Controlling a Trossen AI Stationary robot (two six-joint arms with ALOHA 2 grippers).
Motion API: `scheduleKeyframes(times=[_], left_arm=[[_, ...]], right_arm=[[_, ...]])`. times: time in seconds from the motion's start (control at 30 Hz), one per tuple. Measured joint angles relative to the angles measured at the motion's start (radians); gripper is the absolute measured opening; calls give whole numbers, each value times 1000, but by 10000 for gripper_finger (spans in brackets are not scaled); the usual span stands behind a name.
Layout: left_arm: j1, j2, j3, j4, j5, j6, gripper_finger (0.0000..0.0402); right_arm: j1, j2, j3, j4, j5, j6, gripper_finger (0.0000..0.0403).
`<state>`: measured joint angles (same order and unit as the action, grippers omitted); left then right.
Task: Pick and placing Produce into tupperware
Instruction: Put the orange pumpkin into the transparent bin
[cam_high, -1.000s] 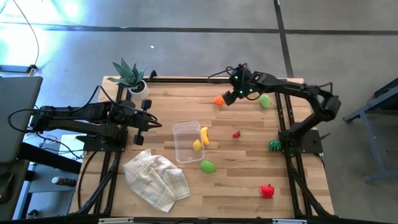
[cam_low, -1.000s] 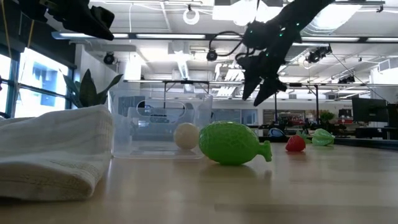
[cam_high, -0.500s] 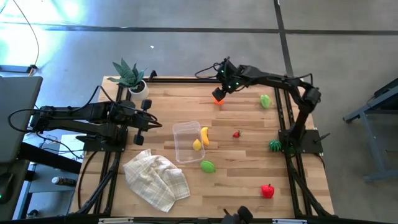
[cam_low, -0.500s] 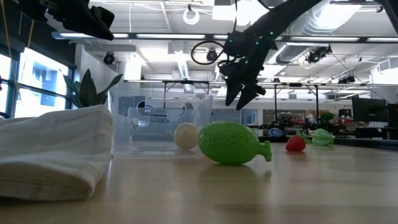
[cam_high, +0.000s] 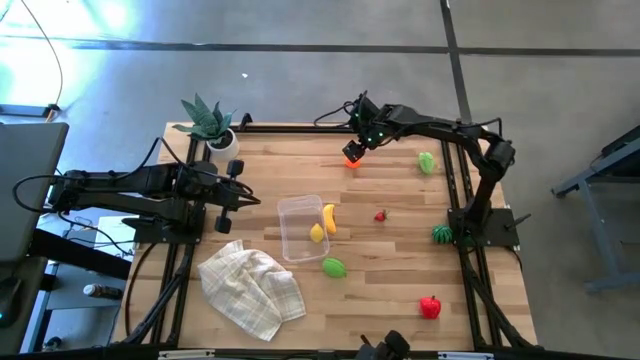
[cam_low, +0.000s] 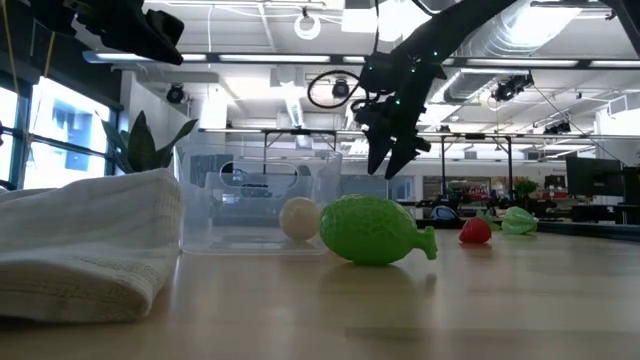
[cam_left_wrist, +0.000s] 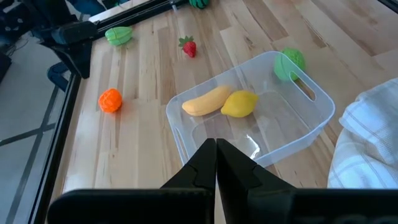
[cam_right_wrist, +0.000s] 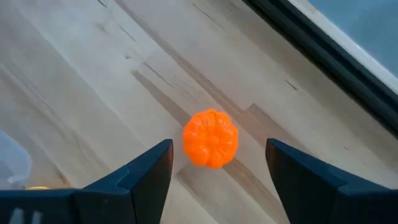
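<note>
Near the far edge, right gripper (cam_right_wrist: 214, 163) straddles orange (cam_right_wrist: 210, 138), seemingly untouched.

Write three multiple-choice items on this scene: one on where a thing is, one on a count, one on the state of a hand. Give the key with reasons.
1. Where is the right hand?
A. Over the cloth
B. Above the orange fruit near the table's far edge
C. Inside the tub

2. How many pieces of produce lie in the clear tub?
A. None
B. One
C. Five

3. What state is the left hand in?
A. Shut and empty
B. Shut on the lemon
C. Wide open

Key: 1 B, the right wrist view shows the orange fruit between its spread fingers, and the high view puts it at the far edge. 2 B, the left wrist view shows only the lemon inside; the banana and the green fruit lie outside. 3 A, its fingers meet with nothing between them, held back from the tub.
</note>
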<state>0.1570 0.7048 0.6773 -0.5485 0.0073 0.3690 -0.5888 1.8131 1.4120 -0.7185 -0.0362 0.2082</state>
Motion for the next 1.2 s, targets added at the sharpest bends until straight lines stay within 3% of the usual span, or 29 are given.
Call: scheduleKeyframes(times=[0.33,1.2], left_arm=[[0,0,0,0,0,0,3],[0,0,0,0,0,0,3]], right_arm=[[0,80,-1,-11,-5,64,312],[7,228,-2,75,-66,100,315]])
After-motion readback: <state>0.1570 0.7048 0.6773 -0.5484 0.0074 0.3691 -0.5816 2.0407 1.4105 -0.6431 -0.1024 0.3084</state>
